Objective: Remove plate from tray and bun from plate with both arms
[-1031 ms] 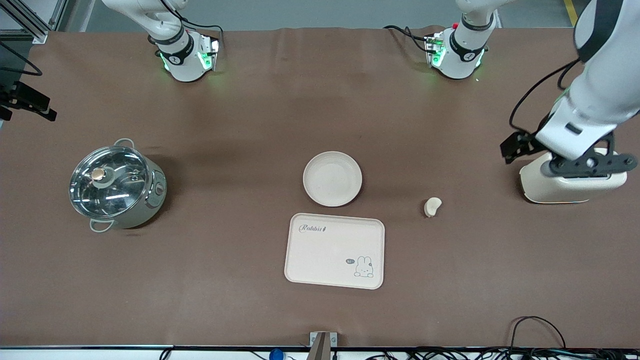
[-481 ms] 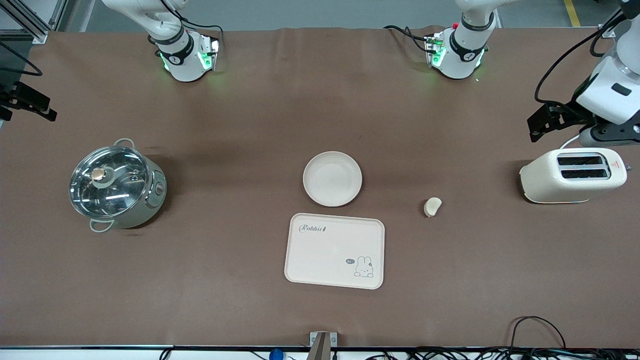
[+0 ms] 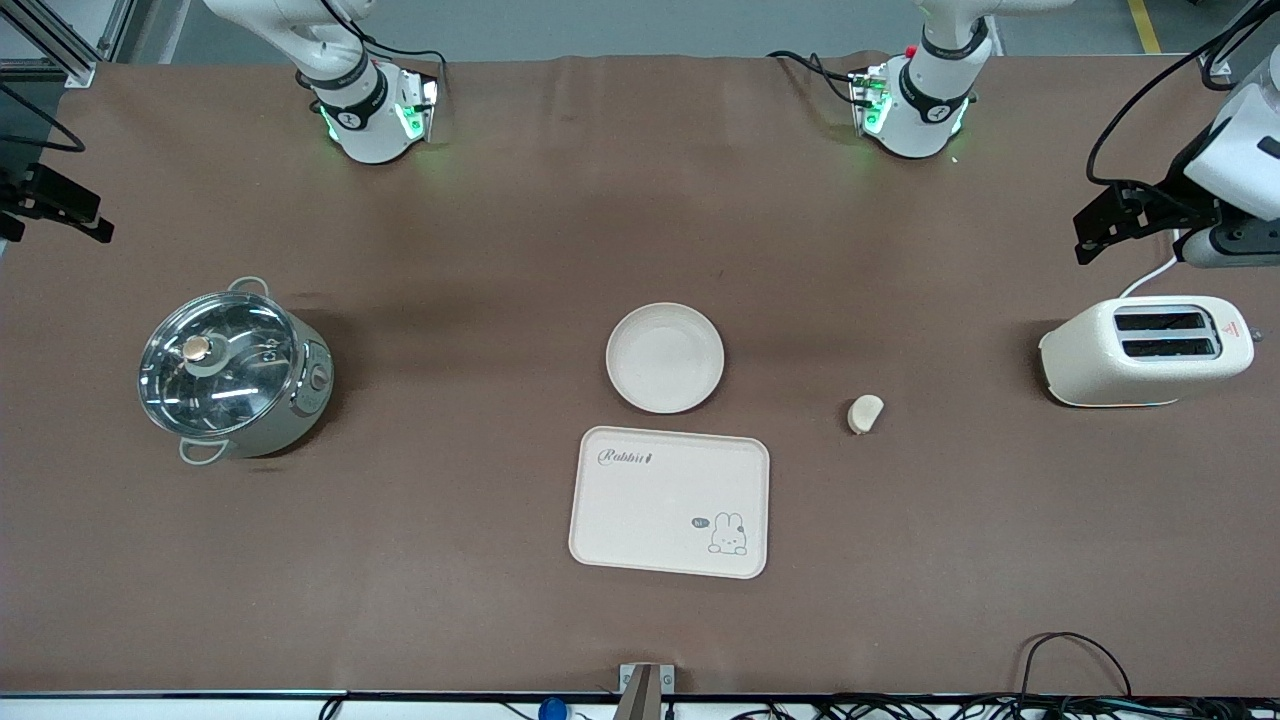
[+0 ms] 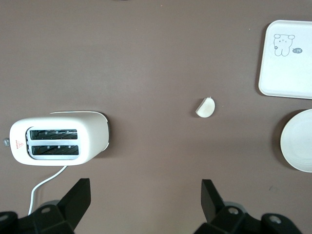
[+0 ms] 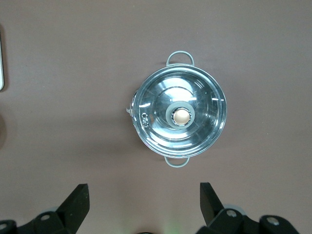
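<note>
Two pincers spread wide, left pincer (image 4: 144, 207) above toaster (image 4: 59, 142), right pincer (image 5: 144, 207) above pot (image 5: 179, 116)

A lidded steel pot (image 5: 179, 116) with two loop handles sits on the brown counter (image 5: 73, 58), the right gripper (image 5: 145, 202) above it, jaws spread wide.
</note>
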`<state>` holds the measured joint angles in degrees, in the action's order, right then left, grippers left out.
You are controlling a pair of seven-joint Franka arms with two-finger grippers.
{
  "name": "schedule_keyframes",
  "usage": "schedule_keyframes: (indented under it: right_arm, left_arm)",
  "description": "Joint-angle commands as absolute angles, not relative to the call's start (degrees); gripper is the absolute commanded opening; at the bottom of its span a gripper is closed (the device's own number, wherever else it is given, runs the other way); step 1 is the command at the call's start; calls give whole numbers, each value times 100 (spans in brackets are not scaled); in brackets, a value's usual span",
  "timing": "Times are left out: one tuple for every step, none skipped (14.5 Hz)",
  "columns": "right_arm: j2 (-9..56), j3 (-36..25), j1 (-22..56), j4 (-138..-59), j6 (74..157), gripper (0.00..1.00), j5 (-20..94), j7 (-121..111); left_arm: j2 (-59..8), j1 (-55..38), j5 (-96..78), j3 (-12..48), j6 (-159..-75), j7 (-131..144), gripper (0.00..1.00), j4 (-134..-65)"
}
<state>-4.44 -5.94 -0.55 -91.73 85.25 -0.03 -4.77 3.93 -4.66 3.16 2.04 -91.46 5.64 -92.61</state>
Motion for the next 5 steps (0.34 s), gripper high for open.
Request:
schedule_keyframes:
  right_arm:
    - [-466, -580, -53, -9176, 8490, 100, -9, -501]
    - [-466, -580, -53, -9167, 8490, 100, -9, -501]
    - [-466, -580, -53, -9167, 8490, 100, -17, -501]
    - [-466, -580, -53, -9167, 8499, 100, -18, -501]
    - [-466, -571, -44, -9167, 8516, 100, -18, -501]
  left_arm:
    - [581, -554, 115, 53, -9343, 457, 100, -9528]
    - [493, -545, 114, 61, -9334, 457, 100, -9423]
    - [466, -545, 97, 62, -9334, 457, 100, -9361]
    - [405, -536, 62, 62, -9334, 448, 100, -9299]
    - [396, -536, 44, 62, -9334, 448, 100, -9264]
